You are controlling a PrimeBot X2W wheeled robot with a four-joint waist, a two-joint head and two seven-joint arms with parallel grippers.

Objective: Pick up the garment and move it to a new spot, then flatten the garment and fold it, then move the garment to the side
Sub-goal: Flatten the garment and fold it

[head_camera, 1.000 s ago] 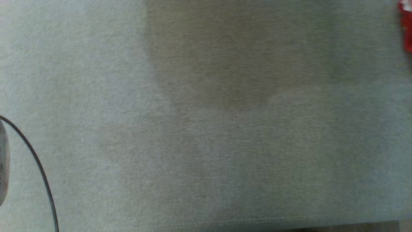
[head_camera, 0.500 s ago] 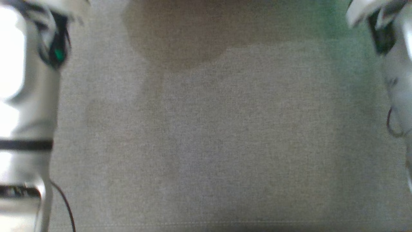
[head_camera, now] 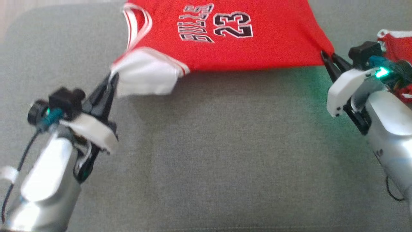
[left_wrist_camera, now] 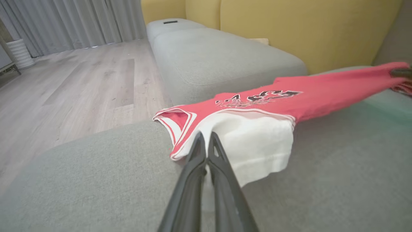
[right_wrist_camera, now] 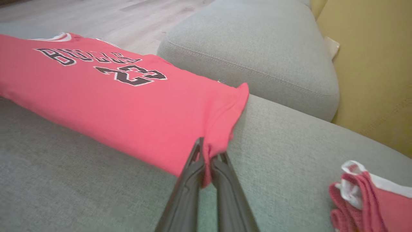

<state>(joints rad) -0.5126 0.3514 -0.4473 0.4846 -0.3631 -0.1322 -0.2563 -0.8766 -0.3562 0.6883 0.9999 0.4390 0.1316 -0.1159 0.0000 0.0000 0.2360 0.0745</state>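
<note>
Head view: red jersey [head_camera: 244, 48] spread across the far part of the grey seat cushion [head_camera: 209, 161], front up, with "BULLS" and "23" in black, white-edged lettering that reads sideways from the cushion's near edge. The jersey's near hem runs in a straight, taut line from the cushion's left side to its right side. Left end effector [head_camera: 111, 77] is over the cushion's left side, its dark fingers pressed together on the jersey's corner, where a white flap [head_camera: 145, 77] of fabric is turned outward and hangs toward the cushion. Right end effector [head_camera: 325, 56] is over the cushion's right side, its fingers pinched narrow on the plain red corner of the hem. Both wrist views confirm fabric caught between the fingertips. The held edge looks raised a little off the cushion at both grips; how much of the jersey rests on the cushion farther back cannot be told. A green light [head_camera: 381, 72] on the right wrist tints the cushion beneath it. A second red garment [head_camera: 397, 45] with white trim lies bunched at the cushion's far right, apart from the jersey. A yellow backrest [left_wrist_camera: 305, 29] rises behind the cushion, a neighbouring grey cushion [left_wrist_camera: 219, 58] sits just beyond it, and a wooden floor [left_wrist_camera: 80, 80] lies past the cushion's left end.
</note>
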